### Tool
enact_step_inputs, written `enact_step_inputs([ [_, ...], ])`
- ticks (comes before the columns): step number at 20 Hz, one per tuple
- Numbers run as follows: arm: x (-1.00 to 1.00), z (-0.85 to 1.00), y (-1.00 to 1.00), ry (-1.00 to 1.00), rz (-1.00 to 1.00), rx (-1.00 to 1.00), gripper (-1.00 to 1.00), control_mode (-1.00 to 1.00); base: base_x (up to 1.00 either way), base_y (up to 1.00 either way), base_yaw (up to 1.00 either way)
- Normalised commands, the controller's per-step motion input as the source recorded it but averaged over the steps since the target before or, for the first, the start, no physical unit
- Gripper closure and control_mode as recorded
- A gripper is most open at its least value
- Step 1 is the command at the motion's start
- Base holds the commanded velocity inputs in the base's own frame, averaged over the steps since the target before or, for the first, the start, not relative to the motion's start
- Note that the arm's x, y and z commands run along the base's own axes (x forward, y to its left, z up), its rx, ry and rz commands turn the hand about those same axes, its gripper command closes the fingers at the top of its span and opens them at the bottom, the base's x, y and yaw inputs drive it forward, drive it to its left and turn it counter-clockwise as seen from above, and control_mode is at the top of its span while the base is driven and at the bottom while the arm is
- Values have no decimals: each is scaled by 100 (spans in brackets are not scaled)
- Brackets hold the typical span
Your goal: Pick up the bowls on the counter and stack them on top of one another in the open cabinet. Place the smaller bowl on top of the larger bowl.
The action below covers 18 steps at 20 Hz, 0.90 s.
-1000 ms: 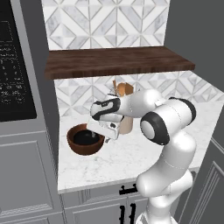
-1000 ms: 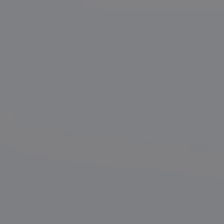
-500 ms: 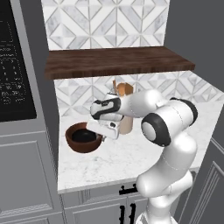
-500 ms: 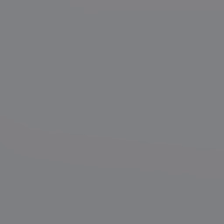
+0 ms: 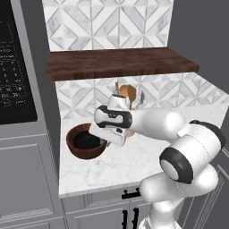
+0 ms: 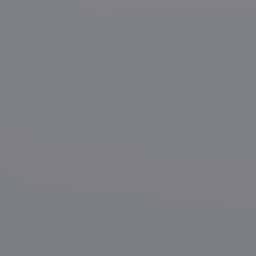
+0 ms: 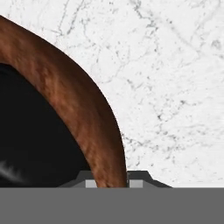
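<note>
The larger bowl, reddish-brown wood with a dark inside, stands on the white marble counter at its left end. My gripper reaches down onto the bowl's right rim. In the hand view the wooden rim runs between my two fingertips, which press it from both sides, so the gripper is shut on the rim. The smaller black bowl cannot be told apart from the dark inside, where a faint glint shows. The open cabinet's dark wood shelf hangs bare above the counter.
A beige holder with wooden utensils stands against the tile wall just behind my hand. A tall dark appliance panel borders the counter on the left. Bare marble lies to the right of the bowl.
My arm has swung clearly, with my hand still at the bowl's right rim, and the bowl stays in the same place on the counter.
</note>
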Motion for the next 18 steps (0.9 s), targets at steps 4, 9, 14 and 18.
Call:
enact_step_inputs([
  [4,-79,58,0,-8,-4,0,100,-100,0,0,0],
  [9,-65,70,-13,-4,-5,0,100,-100,0,0,0],
  [14,-55,65,-15,-1,-8,0,100,-100,0,0,0],
  [18,-32,63,-34,0,-12,1,100,-100,0,0,0],
])
